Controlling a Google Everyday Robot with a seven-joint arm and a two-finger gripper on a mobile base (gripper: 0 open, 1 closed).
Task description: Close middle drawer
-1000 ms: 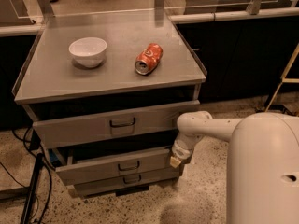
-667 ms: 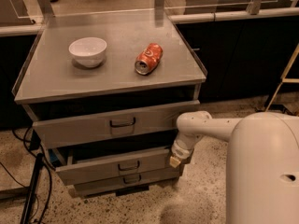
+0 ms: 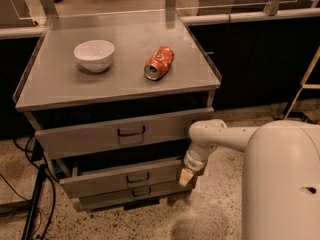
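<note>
- Speckled floor [image 3: 215,211], grey cabinet [image 3: 125,89]: middle drawer [image 3: 107,180] sticks out, second down.
- Gripper [image 3: 186,177] sits at its right end; you can't tell if it's spread.
- Stiff metal, probably slides easily; push the flat front.

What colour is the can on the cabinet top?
The can is orange-red, clearest in the camera view. The gripper sits at the middle drawer's right front corner.

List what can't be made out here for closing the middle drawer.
1. Inside of the middle drawer: camera view, dark and overhung by the top drawer.
2. Gripper at the middle drawer's right front corner: camera view, too small and dim to tell whether it touches the front.
3. Robot's white body: camera view, cut off by the right and lower edges.
</note>
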